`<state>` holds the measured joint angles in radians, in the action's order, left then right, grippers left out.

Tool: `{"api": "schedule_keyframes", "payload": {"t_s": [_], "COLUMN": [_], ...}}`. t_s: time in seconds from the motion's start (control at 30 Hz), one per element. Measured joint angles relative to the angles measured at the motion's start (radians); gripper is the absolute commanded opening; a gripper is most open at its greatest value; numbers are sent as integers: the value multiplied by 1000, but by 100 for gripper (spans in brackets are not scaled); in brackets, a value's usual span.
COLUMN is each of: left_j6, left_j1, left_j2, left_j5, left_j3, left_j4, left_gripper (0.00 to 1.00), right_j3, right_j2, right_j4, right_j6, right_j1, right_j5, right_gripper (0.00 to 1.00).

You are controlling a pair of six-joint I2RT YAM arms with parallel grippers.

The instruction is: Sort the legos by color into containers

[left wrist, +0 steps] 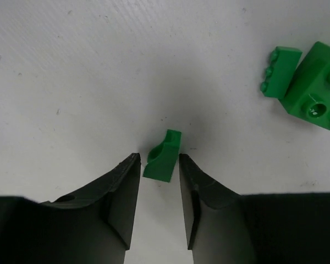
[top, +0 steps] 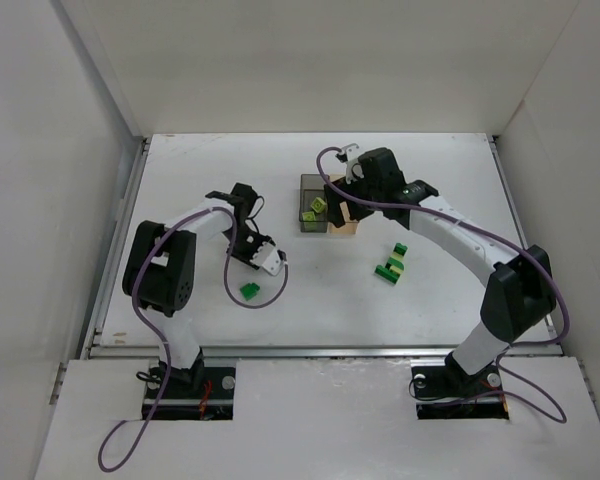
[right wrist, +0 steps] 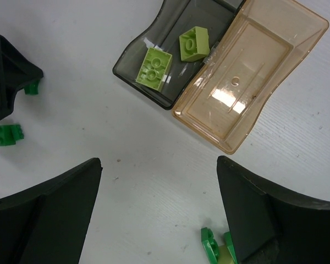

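My left gripper [left wrist: 159,159] is open low over the table, its fingertips either side of a small bright green lego [left wrist: 164,157] without clamping it. In the top view this gripper [top: 248,262] hides that piece. Two more bright green legos [left wrist: 313,91] lie ahead of it; they show as one green lego in the top view [top: 250,290]. My right gripper [right wrist: 159,160] is wide open and empty, above the amber container. The smoky grey container [right wrist: 170,16] holds two pale yellow-green legos [right wrist: 154,67]. The amber container [right wrist: 247,82] joined to it is empty.
A cluster of green and pale legos [top: 392,265] lies right of centre and shows at the bottom of the right wrist view [right wrist: 212,247]. In the top view my right gripper [top: 342,205] covers most of the amber container [top: 345,230]. White walls surround the table.
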<state>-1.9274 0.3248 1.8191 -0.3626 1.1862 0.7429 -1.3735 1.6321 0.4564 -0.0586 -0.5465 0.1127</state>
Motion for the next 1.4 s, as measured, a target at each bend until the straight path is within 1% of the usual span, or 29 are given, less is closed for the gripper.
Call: {"api": "schedule_keyframes", "payload": {"t_s": [0.07,0.1,0.13,0.3,0.4,0.47,0.5,0.53,0.6,0.7,0.73,0.77,0.83,0.97,1.07,1.17,1.2,1.33,1.37,1.4], "left_j6": [2,6,10,80,154,209,259,280,354,505,576,692,937,1336,1552,1700,1733,1815,1825,1831], "left_j1": [6,8,12,21,8,-13,-33,-42,-68,-93,-92,-84,-50,62,133,164,166,168,168,169], "left_j2": [0,0,0,0,21,55,80,87,115,129,128,126,124,138,190,279,311,399,410,418], "left_j5": [8,13,19,24,-32,-94,-149,-172,-271,-431,-485,-531,-576,-556,-518,-494,-484,-423,-410,-400], "left_j3": [-3,-5,-6,1,59,159,246,279,402,554,585,601,604,558,557,589,601,621,621,621], "left_j4": [-2,-3,-5,-13,23,74,92,94,123,116,96,46,-108,-425,-584,-669,-688,-712,-712,-711], "left_gripper": [17,5,0,0,0,0,0,0,0,0,0,0,0,0,2,6,10,19,24,28], "right_j3": [0,0,0,0,0,0,0,0,0,0,0,0,0,10,38,68,74,81,81,82], "right_j2": [0,0,0,0,0,0,0,0,0,0,0,0,0,-1,-12,-37,-45,-61,-61,-61], "right_j4": [0,0,0,0,0,-1,-1,-2,-9,-22,-23,-23,-23,-26,-31,-30,-31,-31,-31,-31], "right_j6": [0,0,1,2,-9,-38,-55,-76,-124,-192,-212,-233,-253,-298,-322,-334,-334,-331,-329,-327], "right_j1": [0,0,0,0,6,21,36,54,101,172,191,203,211,212,219,233,236,245,245,245], "right_j5": [0,0,1,-1,-3,0,1,0,-3,-37,-53,-78,-92,-134,-161,-185,-190,-200,-201,-200], "right_gripper": [91,91,91,91,91,91,91,91,91,91,91,91,91,93,94,94,94,94,94,94]}}
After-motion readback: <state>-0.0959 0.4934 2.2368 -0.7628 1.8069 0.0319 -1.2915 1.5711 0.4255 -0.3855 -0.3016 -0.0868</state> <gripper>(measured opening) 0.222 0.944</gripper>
